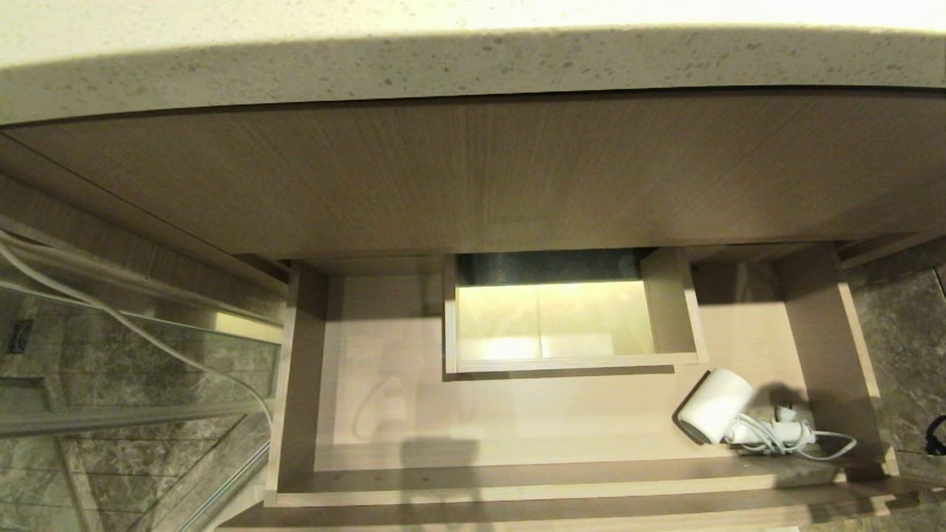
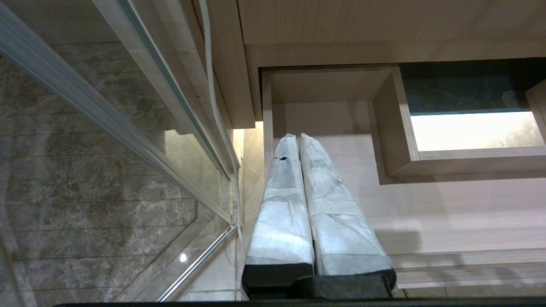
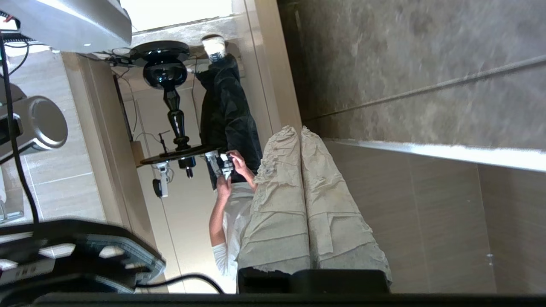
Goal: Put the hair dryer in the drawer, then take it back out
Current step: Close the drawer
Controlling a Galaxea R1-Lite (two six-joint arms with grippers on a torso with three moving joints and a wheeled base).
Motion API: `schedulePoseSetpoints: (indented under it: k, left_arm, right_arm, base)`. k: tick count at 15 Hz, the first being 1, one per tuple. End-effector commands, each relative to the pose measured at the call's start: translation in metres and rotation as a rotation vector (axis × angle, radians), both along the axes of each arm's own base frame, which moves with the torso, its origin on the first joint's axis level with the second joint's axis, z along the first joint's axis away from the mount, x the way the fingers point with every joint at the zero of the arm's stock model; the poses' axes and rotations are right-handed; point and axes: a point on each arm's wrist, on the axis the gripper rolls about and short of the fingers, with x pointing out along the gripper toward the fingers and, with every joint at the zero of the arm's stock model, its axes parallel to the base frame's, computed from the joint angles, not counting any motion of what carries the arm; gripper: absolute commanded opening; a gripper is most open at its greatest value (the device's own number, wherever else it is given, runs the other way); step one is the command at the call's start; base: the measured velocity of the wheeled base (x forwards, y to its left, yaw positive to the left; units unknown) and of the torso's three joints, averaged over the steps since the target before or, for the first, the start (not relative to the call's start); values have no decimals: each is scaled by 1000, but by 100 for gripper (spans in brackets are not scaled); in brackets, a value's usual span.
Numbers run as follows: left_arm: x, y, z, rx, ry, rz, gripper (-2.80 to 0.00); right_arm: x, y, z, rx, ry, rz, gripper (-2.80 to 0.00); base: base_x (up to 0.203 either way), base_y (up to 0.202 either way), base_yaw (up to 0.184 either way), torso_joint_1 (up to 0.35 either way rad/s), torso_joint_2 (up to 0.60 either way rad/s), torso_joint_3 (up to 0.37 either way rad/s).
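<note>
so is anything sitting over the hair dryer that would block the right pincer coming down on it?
Nothing visible. The hair dryer lies uncovered in the right front corner of the open drawer, cord beside it. The boxed cutout sits behind it, not over it. The right pincer is shut, pointing away from the drawer.

Dim, warm light (glare off the countertop).

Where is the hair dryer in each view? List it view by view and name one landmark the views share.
Head view: the hair dryer lies in the drawer's right front corner, mouth toward the front.
Left wrist view: not in it; only the drawer's left part shows.
Right wrist view: not in it.
Shared landmark: the boxed cutout at the drawer's back, in the head and left wrist views.
</note>
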Motion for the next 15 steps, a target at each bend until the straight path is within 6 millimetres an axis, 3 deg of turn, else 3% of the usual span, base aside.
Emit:
schedulePoseSetpoints:
  k: [1, 10, 15]
  left_arm:
    - [4, 0, -11, -1, 38, 0, -280]
    - [4, 0, -11, -1, 38, 0, -280]
    - [4, 0, -11, -1, 38, 0, -280]
  right_arm:
    - [7, -10, -14, 24, 29, -6, -280]
    - [32, -32, -41, 21, 25, -11, -280]
    - [41, -40, -47, 8, 9, -11, -280]
  base:
    - [0, 0, 0, 0, 0, 0]
    - [0, 0, 0, 0, 0, 0]
    - [0, 0, 0, 0, 0, 0]
